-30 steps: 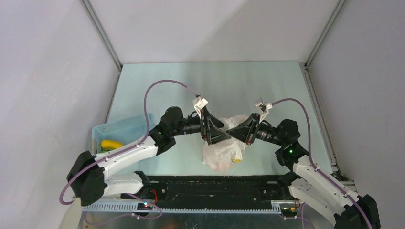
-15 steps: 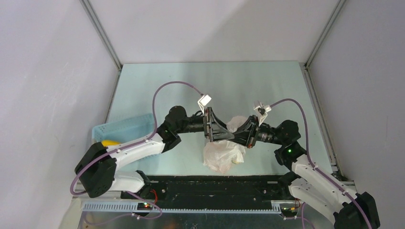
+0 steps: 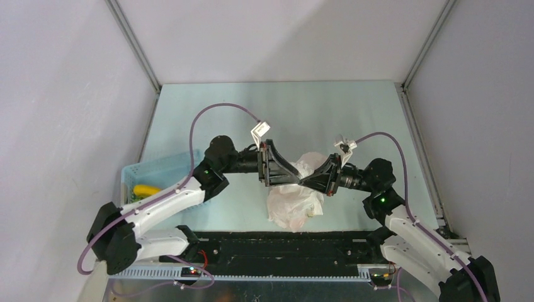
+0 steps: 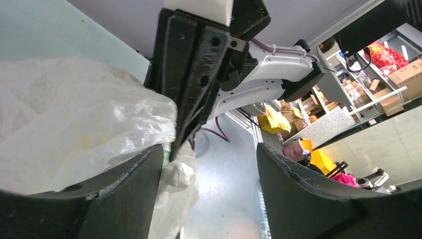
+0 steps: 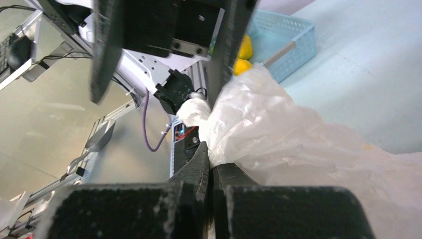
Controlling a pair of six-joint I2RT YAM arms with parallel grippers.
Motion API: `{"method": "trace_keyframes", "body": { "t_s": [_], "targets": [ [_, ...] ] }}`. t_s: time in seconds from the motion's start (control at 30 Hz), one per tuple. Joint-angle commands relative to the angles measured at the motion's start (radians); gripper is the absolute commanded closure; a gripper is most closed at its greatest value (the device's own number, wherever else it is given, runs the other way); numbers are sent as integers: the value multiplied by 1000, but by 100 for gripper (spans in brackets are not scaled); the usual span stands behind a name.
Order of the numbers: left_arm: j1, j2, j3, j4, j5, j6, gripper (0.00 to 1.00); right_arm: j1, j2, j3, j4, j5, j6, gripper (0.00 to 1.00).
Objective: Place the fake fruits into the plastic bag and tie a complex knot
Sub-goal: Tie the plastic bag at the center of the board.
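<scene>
The right claw is fully closed and pinches a fold of the plastic bag between its fingers, at the bag's upper edge. The left claw faces it from the opposite side of the bag. Its fingers stand well apart and grip nothing. One finger lies against the bag film, and the other finger is clear of it.

From above, we see both claws meet tip to tip just over the top of the bag. The right claw sits directly in front of the gap of the left claw, so it blocks the straight path into the bag's neck.

The bag rests crumpled on the desk, below the claws and towards the arm bases. We cannot make out its contents.

A light blue basket stands well to the left of the bag. The left arm crosses over the basket's near corner. A yellow fake fruit lies inside the basket, well apart from the bag.
</scene>
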State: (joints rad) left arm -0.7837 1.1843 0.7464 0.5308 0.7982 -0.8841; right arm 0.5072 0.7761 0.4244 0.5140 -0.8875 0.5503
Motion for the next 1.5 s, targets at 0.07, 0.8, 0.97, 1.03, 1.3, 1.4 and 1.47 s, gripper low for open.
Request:
{"method": "trace_keyframes", "body": {
  "t_s": [0.07,0.8,0.97,1.03,1.3,1.4,1.47],
  "targets": [
    [21,-84,60,-177,33,84,29,-31,-7,-27,-13,26,-30,100],
    [39,-59,180,-509,-142,260,25,-42,-4,-27,34,1,3,100],
    [39,-50,176,-520,-141,248,25,-41,-1,-27,33,-1,1,100],
    [38,-48,180,-563,-161,264,24,-41,1,-26,38,-2,4,100],
    [39,-12,188,-617,-199,275,23,-41,7,-27,64,-16,17,100],
    [39,-5,188,-574,-187,255,21,-41,10,-27,68,-23,20,100],
    [39,3,185,-528,-173,232,21,-41,13,-27,72,-30,24,100]
  ]
}}
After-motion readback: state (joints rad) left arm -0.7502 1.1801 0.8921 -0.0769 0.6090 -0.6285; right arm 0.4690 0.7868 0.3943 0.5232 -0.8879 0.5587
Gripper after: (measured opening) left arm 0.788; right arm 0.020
